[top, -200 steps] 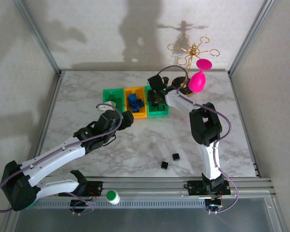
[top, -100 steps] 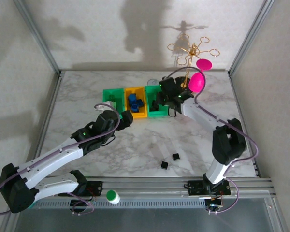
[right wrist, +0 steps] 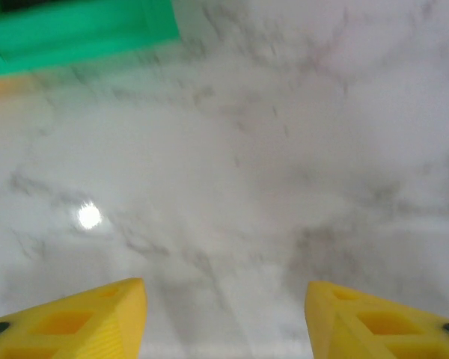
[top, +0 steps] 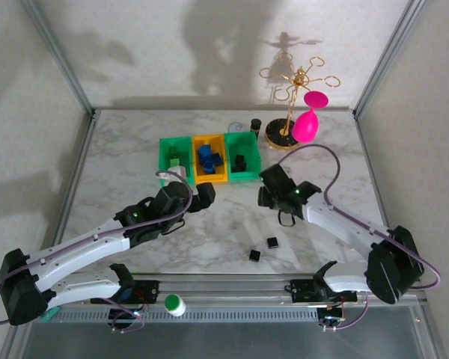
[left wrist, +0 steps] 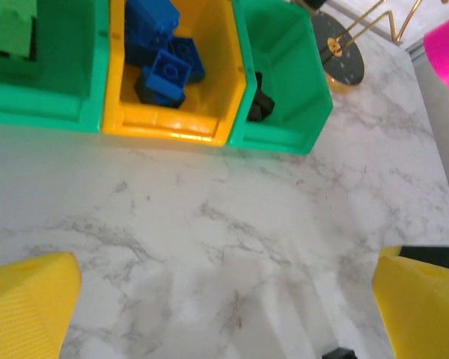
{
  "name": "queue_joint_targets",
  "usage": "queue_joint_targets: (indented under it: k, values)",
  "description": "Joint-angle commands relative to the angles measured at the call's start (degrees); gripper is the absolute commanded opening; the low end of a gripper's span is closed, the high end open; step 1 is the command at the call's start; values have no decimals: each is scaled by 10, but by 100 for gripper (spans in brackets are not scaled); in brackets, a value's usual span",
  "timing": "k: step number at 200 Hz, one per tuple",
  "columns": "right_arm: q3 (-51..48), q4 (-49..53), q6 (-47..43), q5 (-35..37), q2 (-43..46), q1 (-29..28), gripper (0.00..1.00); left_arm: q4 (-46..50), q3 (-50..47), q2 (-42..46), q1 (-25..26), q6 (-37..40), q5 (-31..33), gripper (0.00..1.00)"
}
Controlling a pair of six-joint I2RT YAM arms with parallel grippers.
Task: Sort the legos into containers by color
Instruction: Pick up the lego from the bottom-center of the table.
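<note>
Black legos (top: 272,241) lie loose, on your side of the yellow bin (top: 211,179).
Probably light, rigid, slick: pinch flat sides. Your right gripper (right wrist: 224,318) is parted, empty; left gripper (left wrist: 224,307) wide.

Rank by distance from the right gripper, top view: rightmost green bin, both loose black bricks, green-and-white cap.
From the right gripper:
1. Rightmost green bin, just behind it.
2. Right black brick, toward the front.
3. Left black brick, slightly farther.
4. Green-and-white cap, far off, front left.
</note>
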State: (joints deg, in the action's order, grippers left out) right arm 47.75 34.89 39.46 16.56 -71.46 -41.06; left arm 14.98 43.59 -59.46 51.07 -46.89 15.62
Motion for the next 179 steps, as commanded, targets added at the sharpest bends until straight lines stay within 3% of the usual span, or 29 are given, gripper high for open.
queue_joint_targets:
  k: [1,33,74,156,179]
  values:
    - [-42,47,83,-12,29,-33,59,-12,-16,11,20,-32,-6,100]
    - [-78,75,158,-2,48,-100,61,-1,-19,15,48,-45,12,99]
    - [-107,65,191,-23,24,-151,61,5,-32,21,56,-54,20,99]
    - [-129,26,179,-16,-37,-159,53,16,-33,22,57,-59,31,100]
    - [-133,12,174,-18,-40,-159,47,16,-32,17,57,-61,31,99]
